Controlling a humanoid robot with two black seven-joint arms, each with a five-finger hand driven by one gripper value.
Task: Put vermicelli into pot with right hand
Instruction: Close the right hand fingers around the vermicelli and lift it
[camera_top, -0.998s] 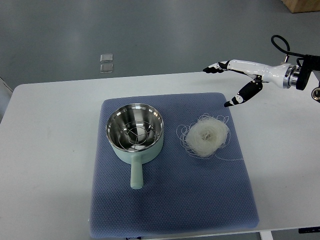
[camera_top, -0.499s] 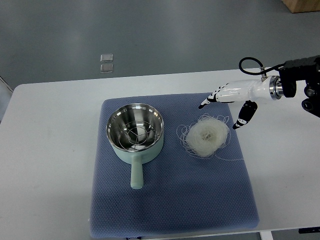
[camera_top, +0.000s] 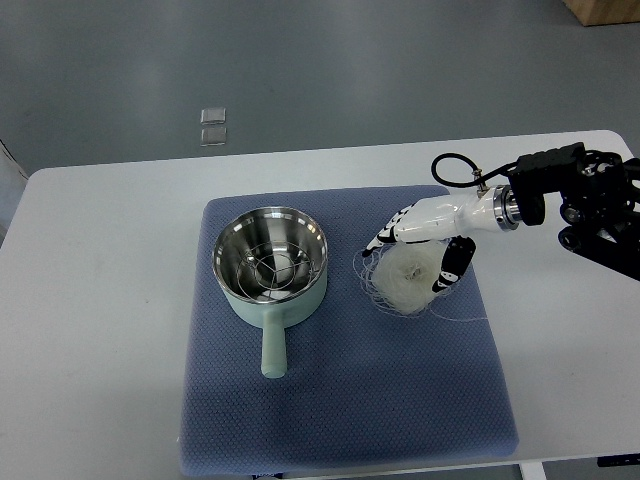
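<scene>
A white nest of vermicelli (camera_top: 405, 280) lies on the blue mat (camera_top: 340, 400), right of the pot. The pale green pot (camera_top: 271, 268) has a steel inside with a wire rack and its handle points toward the near edge. My right hand (camera_top: 412, 256) has come in from the right and hovers low over the vermicelli, fingers spread on its far-left side and thumb on its right side. The fingers straddle the nest without closing on it. The left arm does not show.
The mat covers the middle of a white table (camera_top: 100, 300). Loose vermicelli strands (camera_top: 465, 318) trail toward the mat's right edge. Two small square marks (camera_top: 213, 125) lie on the grey floor beyond the table.
The right hand has moved left and down from beyond the mat's far right corner to over the vermicelli. More of the forearm now shows. Pot and vermicelli have not moved.
</scene>
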